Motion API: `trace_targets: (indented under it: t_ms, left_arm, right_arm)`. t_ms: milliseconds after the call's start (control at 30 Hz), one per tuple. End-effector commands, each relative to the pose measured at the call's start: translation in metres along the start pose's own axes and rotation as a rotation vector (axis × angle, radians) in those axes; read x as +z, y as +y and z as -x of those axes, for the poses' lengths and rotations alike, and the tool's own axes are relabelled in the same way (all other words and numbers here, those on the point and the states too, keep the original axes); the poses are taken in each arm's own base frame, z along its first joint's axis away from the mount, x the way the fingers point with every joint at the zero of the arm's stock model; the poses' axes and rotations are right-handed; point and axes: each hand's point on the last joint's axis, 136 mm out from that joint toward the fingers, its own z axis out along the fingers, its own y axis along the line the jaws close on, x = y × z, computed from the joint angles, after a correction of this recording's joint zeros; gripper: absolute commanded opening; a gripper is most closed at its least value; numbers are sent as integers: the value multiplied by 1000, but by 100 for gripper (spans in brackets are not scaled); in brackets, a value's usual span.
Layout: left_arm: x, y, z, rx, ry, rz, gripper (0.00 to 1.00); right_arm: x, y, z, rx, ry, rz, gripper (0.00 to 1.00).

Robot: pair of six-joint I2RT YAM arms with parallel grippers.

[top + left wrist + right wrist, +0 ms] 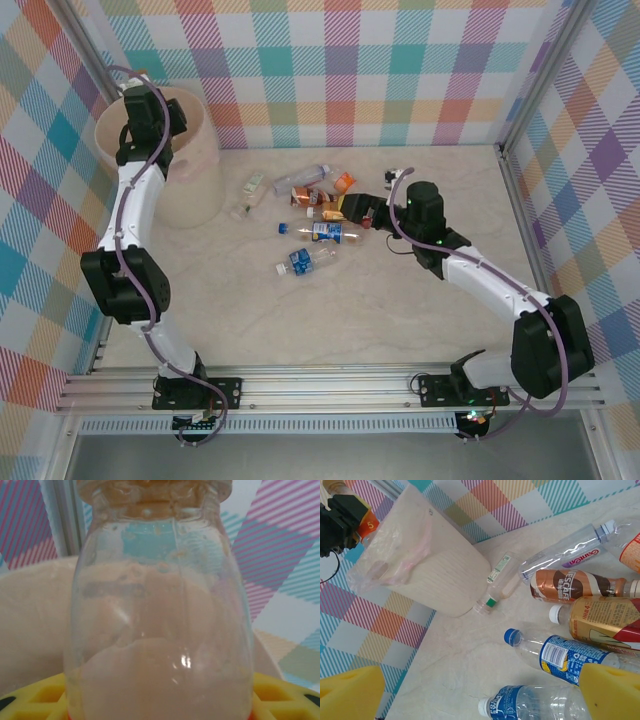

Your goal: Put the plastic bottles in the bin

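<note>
Nearest you on the marbled table (300,330), one blue-labelled bottle (305,261) lies on its side, a little apart from the rest. Just beyond it, your right gripper (358,213) is at the right edge of the bottle pile (320,200), with its yellow fingers (350,692) spread wide and nothing between them. Ahead of those fingers, the right wrist camera shows a blue-capped bottle (555,652) lying flat. Past it are a gold-labelled bottle (605,617), a brown Nescafe bottle (575,584) and a clear white-capped bottle (567,552), all on their sides and close together. Further left, a small green-labelled bottle (496,582) lies just beside the foot of the bin (195,170). The bin stands upright in the far-left corner against the plaid wall (350,70), and a thin clear bag is draped at its rim. Your left arm reaches up the left side of the table, and your left gripper (150,102) hangs over the bin's mouth. It is closed on a clear bottle (160,620), with a yellow pad showing on each side of the bottle's lower end. You can see the bin's pale rim behind the bottle.
</note>
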Motion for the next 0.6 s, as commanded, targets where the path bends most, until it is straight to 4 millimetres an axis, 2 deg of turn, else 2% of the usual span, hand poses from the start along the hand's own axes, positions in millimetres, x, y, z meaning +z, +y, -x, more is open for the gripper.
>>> trace_targets:
  t_ms: [0,167,267,333,467,567]
  left_arm:
    - [-3,-13,-4,-21,71,-84,57]
    - [-5,-33,-9,-62,125,-192,67]
    - [-11,-39,-2,-75,124,-219,79]
    - [-14,-39,3,-77,121,-221,84]
    - [-27,-44,11,-85,119,-255,90]
    - [-41,-56,11,-104,140,-323,96]
  right_arm:
    - [1,7,9,3,-12,11,100]
    - [0,5,8,4,-11,1,100]
    - [0,5,8,3,-10,1,100]
    - [0,5,8,4,-10,-2,100]
    - [1,3,8,6,-9,-8,100]
    - [3,-6,6,25,-14,-42,100]
